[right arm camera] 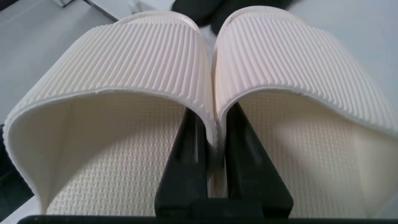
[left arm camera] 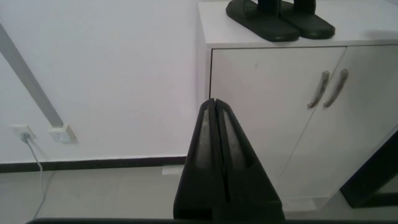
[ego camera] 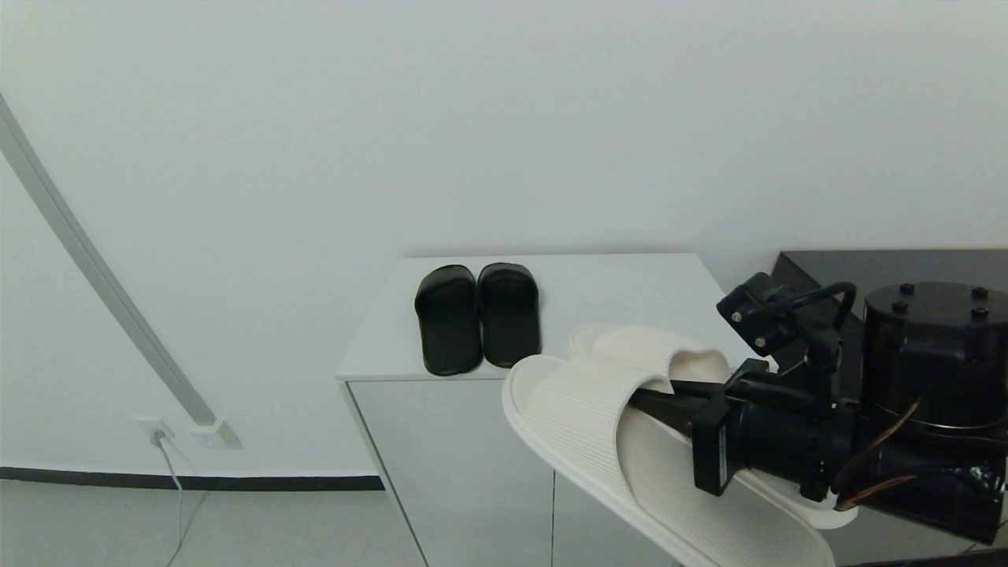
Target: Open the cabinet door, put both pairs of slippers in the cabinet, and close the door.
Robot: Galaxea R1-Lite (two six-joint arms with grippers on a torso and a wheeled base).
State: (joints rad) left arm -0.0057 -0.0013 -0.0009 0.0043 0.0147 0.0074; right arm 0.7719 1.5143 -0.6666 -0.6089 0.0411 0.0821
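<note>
- Far L on wall: socket [ego camera: 155, 430] w/ cable plugged in, low by the skirting; grey trunking [ego camera: 94, 268] runs diagonally down to a box beside it
- L gripper [left arm camera: 215, 107]: seen in L wrist view, fingers pressed flat together, nothing between them; it sits low, in front of cabinet's L edge, apart from it
- Cabinet [ego camera: 465, 465]: white, against wall; both doors [left arm camera: 273, 106] closed, two handles [left arm camera: 329, 88] side by side at the centre seam
- Black slippers [ego camera: 478, 316]: pair side by side, touching, on cabinet top near its front L corner, toes toward the wall
- White slippers [ego camera: 587, 409]: ribbed pair, held up in front of cabinet's R part, side by side; can't tell if far one touches the top
- R gripper [ego camera: 650, 398]: one finger inside each white slipper under the strap, pinching the two inner strap walls together betw. the fingers [right arm camera: 186, 162]
- Far R: black surface [ego camera: 890, 266] next to cabinet
</note>
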